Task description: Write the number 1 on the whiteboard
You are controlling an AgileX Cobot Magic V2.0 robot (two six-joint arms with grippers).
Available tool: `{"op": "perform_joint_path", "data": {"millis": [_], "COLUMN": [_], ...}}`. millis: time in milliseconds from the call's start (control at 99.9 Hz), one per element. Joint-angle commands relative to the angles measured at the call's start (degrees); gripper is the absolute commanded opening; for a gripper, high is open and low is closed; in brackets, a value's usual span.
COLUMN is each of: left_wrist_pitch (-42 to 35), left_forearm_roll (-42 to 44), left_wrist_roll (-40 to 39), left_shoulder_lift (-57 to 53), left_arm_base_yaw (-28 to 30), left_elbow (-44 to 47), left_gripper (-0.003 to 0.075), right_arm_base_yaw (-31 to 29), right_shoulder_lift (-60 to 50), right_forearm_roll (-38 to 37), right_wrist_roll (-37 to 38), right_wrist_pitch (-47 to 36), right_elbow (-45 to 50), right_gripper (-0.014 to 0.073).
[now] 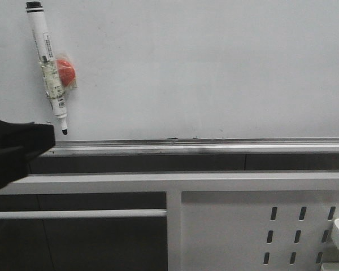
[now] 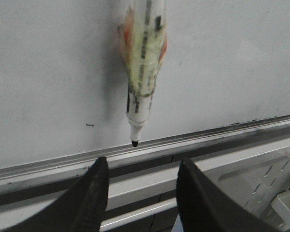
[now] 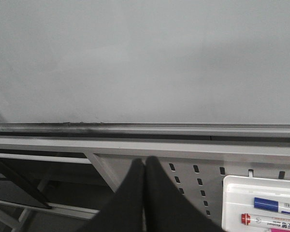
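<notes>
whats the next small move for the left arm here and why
Probably ease the left gripper up and forward so its open jaws come around the marker. The marker hangs on the whiteboard by a red magnet, tip down just above the tray rail, and the gripper sits below it, empty. No stroke is drawn yet. The right gripper is shut, away from it.

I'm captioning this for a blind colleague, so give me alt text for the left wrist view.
A white marker hangs tip-down against the blank whiteboard, taped to a red magnet, its black tip just above the silver tray rail. The left gripper sits open below it, holding nothing.
</notes>
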Motion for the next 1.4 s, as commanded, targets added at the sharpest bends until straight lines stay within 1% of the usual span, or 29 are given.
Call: {"op": "perform_joint_path", "data": {"millis": [0,80,180,260,330,560,911,1121,1391], "left_wrist_pitch": [-13.7,-13.7,-13.7,-13.7,-13.7,-13.7,-13.7,-13.4,-13.6], "left_forearm_roll": [0.2,-0.7,-3.4,-3.7,-3.7,-8.2,-7.9,-7.6,-7.7], "left_wrist_roll": [-1.2,-0.9,2.2,3.8,3.8,3.8,3.8,3.9,3.8], "left_shoulder_lift": [1.3,1.4,1.4,1.6,1.7,1.8,1.8,1.8,5.6], "left_arm_base_yaw": [-0.5,-0.5,-0.5,-0.5,-0.5,-0.2,0.2,0.2,0.2], "left_elbow": [-2.9,-4.9,-7.0,-8.1,-8.7,-9.2,-9.2,-11.2,-12.0], "left_gripper": [0.0301,0.0301,0.0301,0.0301,0.0301,0.0301,0.0301,0.0300,0.0300], "right_arm_base_yaw": [0.2,0.2,0.2,0.2,0.2,0.2,0.2,0.2,0.2], "right_shoulder_lift": [1.0,1.0,1.0,1.0,1.0,1.0,1.0,1.0,1.0], "right_forearm_roll": [0.7,0.7,0.7,0.7,0.7,0.7,0.7,0.7,0.7], "right_wrist_roll": [-0.9,-0.9,-1.0,-1.0,-1.0,-1.0,-1.0,-1.0,-1.0], "right_wrist_pitch": [-3.7,-3.7,-4.1,-4.4,-5.1,-5.1,-5.1,-5.1,-5.1], "right_elbow": [-2.4,-3.0,-3.9,-4.5,-4.6,-4.6,-4.6,-4.6,-4.6], "right_gripper": [-0.0069,-0.0069,-0.0069,-0.0069,-0.0069,-0.0069,-0.0069,-0.0069,-0.0069]}}
